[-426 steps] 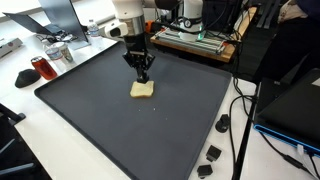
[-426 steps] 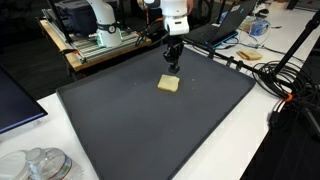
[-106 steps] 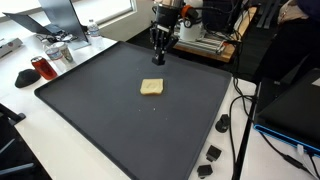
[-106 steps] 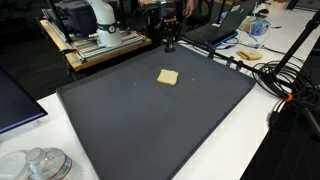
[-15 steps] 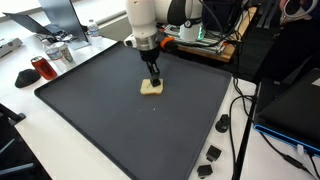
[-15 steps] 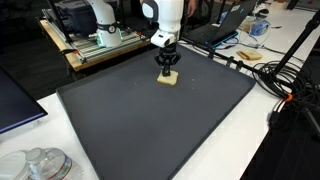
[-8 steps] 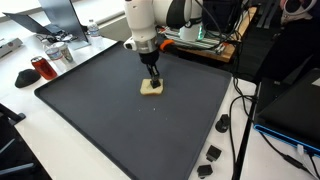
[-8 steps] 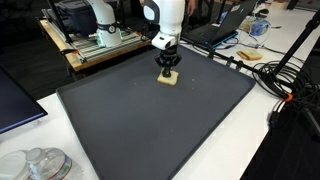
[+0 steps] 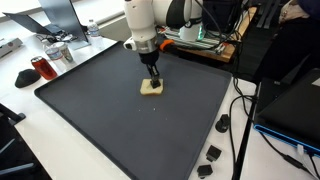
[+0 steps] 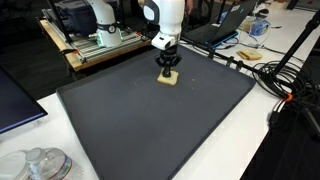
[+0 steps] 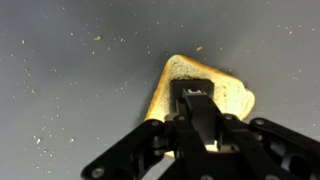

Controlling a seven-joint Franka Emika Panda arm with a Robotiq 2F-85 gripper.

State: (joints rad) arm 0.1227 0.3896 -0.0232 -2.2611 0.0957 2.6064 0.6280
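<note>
Foreground is mostly dark mat; toast slice lies flat toward its far side; gripper stands right on top, jaws squeezed around a black object, which is touching the bread; red mug sits further back, off the mat.

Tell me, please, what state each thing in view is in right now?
hand: closed around a black object, pointing down, apparently pressing it on the toast slice.
toast slice: lying flat on the mat, whole, partly under the hand.
black mat: spread flat on the table.
crumbs: scattered loose over the mat.
red container: standing beside the mat, contents not visible.
</note>
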